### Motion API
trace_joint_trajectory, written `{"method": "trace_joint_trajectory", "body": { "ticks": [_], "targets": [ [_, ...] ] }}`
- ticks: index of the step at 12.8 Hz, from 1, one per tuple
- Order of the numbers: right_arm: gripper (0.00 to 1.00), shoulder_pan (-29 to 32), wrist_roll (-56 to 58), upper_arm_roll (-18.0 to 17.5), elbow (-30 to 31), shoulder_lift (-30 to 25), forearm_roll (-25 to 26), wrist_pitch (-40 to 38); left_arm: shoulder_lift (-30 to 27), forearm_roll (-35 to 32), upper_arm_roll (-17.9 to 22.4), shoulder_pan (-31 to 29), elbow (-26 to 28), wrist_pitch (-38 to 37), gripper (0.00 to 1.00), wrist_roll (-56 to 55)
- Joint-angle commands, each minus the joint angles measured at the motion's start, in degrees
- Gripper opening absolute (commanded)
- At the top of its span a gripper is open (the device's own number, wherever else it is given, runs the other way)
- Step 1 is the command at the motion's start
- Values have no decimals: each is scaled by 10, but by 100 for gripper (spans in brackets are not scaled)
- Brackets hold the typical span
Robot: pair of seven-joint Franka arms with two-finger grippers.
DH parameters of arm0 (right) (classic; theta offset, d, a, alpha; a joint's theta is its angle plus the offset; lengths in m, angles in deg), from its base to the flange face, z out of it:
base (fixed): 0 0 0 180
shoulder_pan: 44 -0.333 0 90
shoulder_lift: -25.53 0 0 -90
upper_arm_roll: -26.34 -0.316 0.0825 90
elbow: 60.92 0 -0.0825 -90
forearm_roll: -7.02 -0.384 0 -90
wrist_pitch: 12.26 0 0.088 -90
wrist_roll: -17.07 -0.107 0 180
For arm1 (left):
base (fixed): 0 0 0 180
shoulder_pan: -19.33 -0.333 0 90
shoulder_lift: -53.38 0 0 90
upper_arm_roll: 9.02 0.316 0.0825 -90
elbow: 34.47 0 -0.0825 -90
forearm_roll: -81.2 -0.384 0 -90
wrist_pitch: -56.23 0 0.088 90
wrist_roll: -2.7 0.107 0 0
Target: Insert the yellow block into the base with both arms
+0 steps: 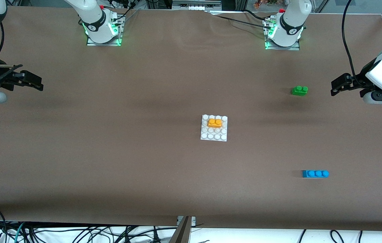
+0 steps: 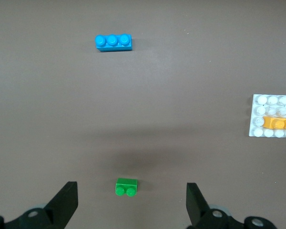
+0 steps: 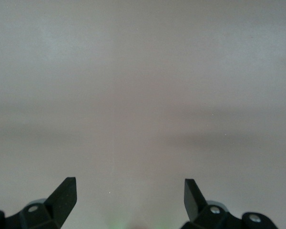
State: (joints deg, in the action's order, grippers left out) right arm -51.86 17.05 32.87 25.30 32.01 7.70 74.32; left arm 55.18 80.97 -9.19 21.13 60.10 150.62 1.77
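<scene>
One yellow block sits studs-up on the base, pressed onto the rows of the white plate farther from the front camera, near the middle of the brown table. From my remote station I see it free of any grip: both arms are drawn back to the table's ends, well apart from the plate. The left gripper hangs over the table at the left arm's end, its two black fingers spread wide and holding nothing; its wrist camera looks down on a green brick lying between the fingertips but well below them, with the base and the yellow block off at the edge of that view. The right gripper hangs over bare cloth at the right arm's end, fingers likewise wide apart and empty, and neither block nor plate shows in its wrist view. The green brick rests near the left gripper, farther from the front camera than the base, while a blue brick with three studs lies nearer to that camera, toward the left arm's end; the left wrist view shows the blue brick too.
</scene>
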Motion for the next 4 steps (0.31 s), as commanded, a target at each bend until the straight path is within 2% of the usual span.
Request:
{"method": "trace_joint_trajectory", "body": {
  "ticks": [1, 4],
  "targets": [
    [100, 3, -2, -3, -12, 5, 0, -4, -12, -13, 3, 8, 5, 4, 100, 8],
    [100, 2, -2, -3, -12, 5, 0, -3, -13, -13, 3, 9, 7, 3, 100, 7]
  ]
}}
